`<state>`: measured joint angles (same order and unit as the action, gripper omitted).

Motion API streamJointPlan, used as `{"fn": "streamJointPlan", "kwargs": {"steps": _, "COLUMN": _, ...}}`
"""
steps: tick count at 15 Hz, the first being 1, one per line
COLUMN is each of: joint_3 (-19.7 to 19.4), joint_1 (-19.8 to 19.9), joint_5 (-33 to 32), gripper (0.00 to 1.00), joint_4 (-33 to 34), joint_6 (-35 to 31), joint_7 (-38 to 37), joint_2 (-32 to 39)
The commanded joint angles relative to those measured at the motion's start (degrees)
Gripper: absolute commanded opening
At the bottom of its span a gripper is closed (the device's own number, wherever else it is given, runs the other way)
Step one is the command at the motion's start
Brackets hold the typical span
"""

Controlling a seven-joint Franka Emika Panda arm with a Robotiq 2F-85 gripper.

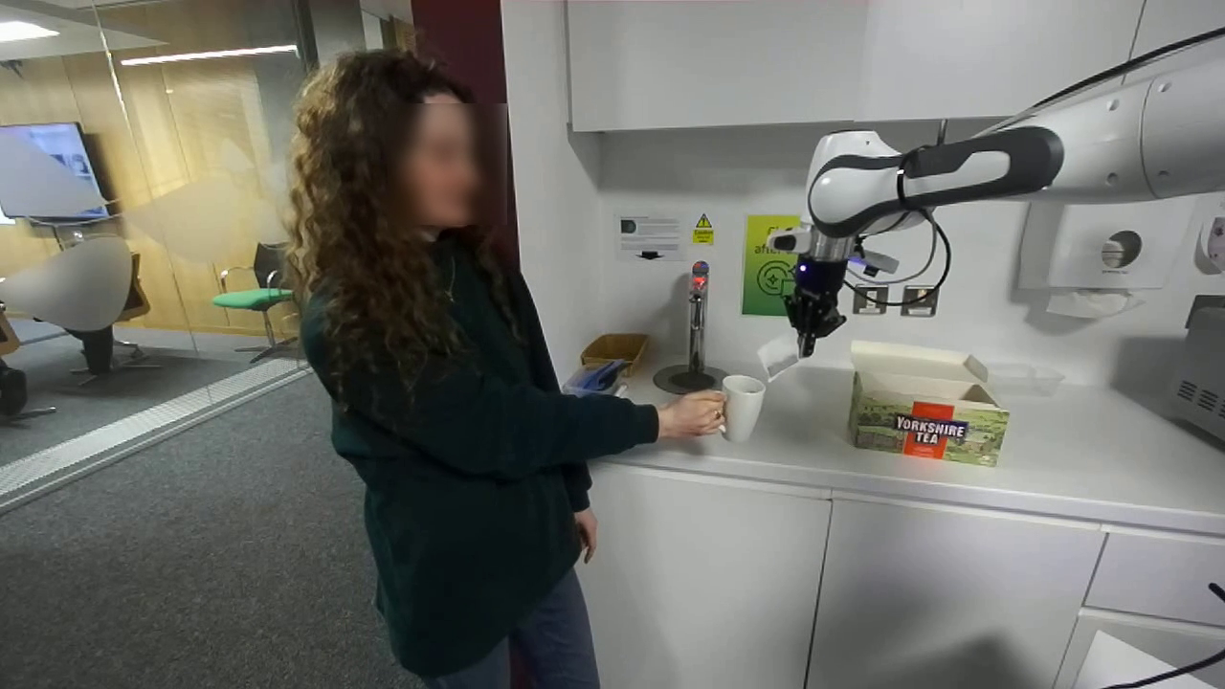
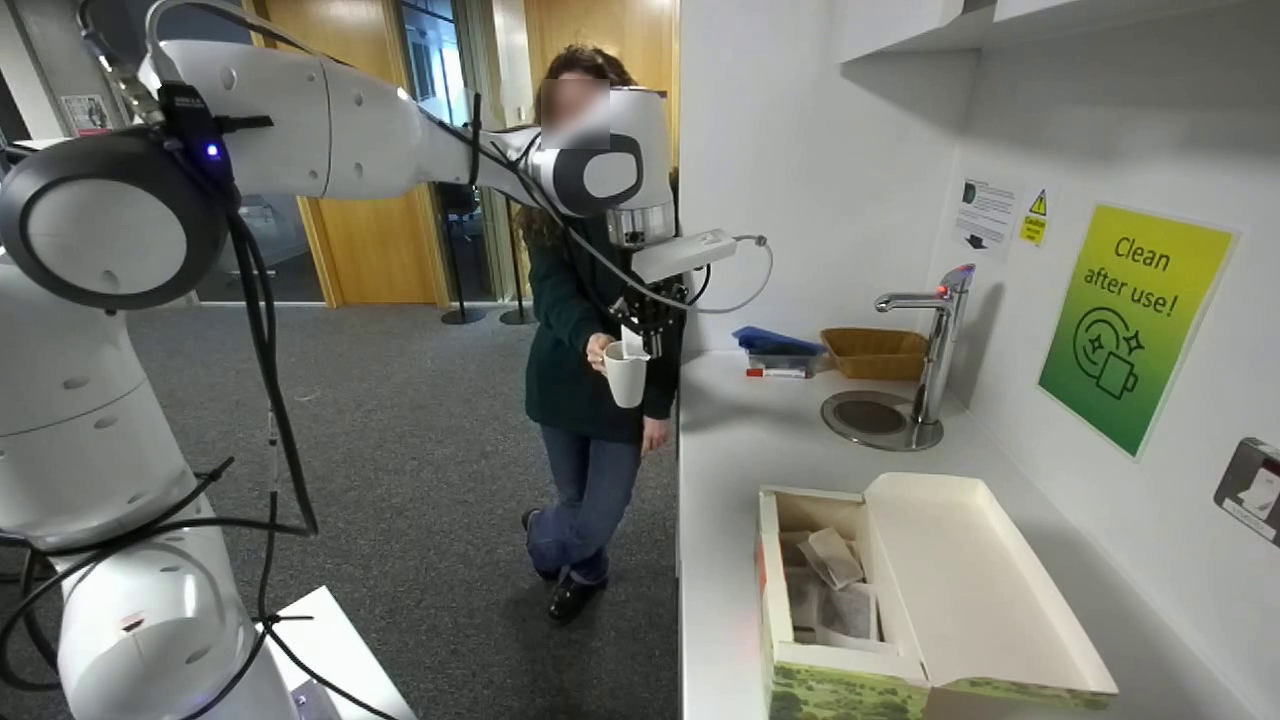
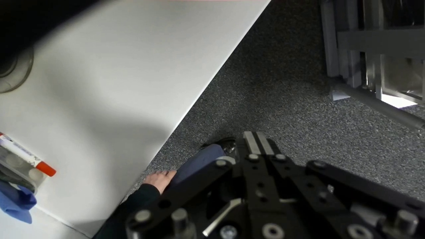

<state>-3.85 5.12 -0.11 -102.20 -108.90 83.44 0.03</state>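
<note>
My gripper (image 1: 807, 348) points down over the counter's front edge, shut on a white tea bag (image 1: 779, 356). The tea bag hangs to one side of the fingertips. A person's hand (image 1: 691, 415) holds a white mug (image 1: 743, 410) upright by its handle, just below the tea bag. In an exterior view the gripper (image 2: 650, 340) and tea bag (image 2: 632, 342) are right above the mug (image 2: 626, 378); I cannot tell whether the bag is inside the rim. In the wrist view the fingers (image 3: 258, 143) are close together, the tea bag is hidden, and a pale curved edge shows beside them.
An open Yorkshire Tea box (image 1: 876, 416) with tea bags inside stands on the counter (image 2: 730, 460). A tap (image 2: 940, 340), a brown basket (image 2: 872, 353) and a red-capped marker (image 3: 26, 154) are farther along. The person (image 1: 459, 478) stands close to the arm.
</note>
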Motion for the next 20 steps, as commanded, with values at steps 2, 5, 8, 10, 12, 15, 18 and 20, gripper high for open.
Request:
{"fn": "streamJointPlan", "kwargs": {"steps": 2, "joint_3": -0.09, "joint_1": -0.39, "joint_5": -1.45, "gripper": 0.0, "joint_4": -2.42, "joint_6": -1.18, "joint_7": -0.97, "joint_2": -2.68}}
{"fn": "streamJointPlan", "kwargs": {"steps": 5, "joint_3": -0.06, "joint_1": -0.45, "joint_5": -1.02, "gripper": 0.0, "joint_4": -2.42, "joint_6": -0.59, "joint_7": -0.49, "joint_2": -2.8}}
{"fn": "streamJointPlan", "kwargs": {"steps": 8, "joint_3": 0.07, "joint_1": -0.63, "joint_5": 0.25, "gripper": 0.0, "joint_4": -1.47, "joint_6": 2.02, "joint_7": 0.77, "joint_2": -2.34}}
{"fn": "streamJointPlan", "kwargs": {"steps": 10, "joint_3": 0.29, "joint_1": -0.96, "joint_5": -0.42, "gripper": 0.0, "joint_4": -1.26, "joint_6": 2.04, "joint_7": -0.6, "joint_2": -2.21}}
{"fn": "streamJointPlan", "kwargs": {"steps": 12, "joint_3": 0.58, "joint_1": -1.49, "joint_5": -1.29, "gripper": 0.0, "joint_4": -1.08, "joint_6": 1.23, "joint_7": -2.51, "joint_2": -1.96}}
{"fn": "streamJointPlan", "kwargs": {"steps": 15, "joint_3": 0.75, "joint_1": -1.86, "joint_5": -1.24, "gripper": 0.0, "joint_4": -0.91, "joint_6": 1.08, "joint_7": -3.72, "joint_2": -1.75}}
{"fn": "streamJointPlan", "kwargs": {"steps": 18, "joint_3": 0.83, "joint_1": -1.8, "joint_5": -0.93, "gripper": 0.0, "joint_4": -0.56, "joint_6": 1.38, "joint_7": -3.93, "joint_2": -1.56}}
{"fn": "streamJointPlan", "kwargs": {"steps": 20, "joint_3": 0.71, "joint_1": -1.66, "joint_5": -0.86, "gripper": 0.0, "joint_4": 1.01, "joint_6": 4.16, "joint_7": -4.38, "joint_2": -0.28}}
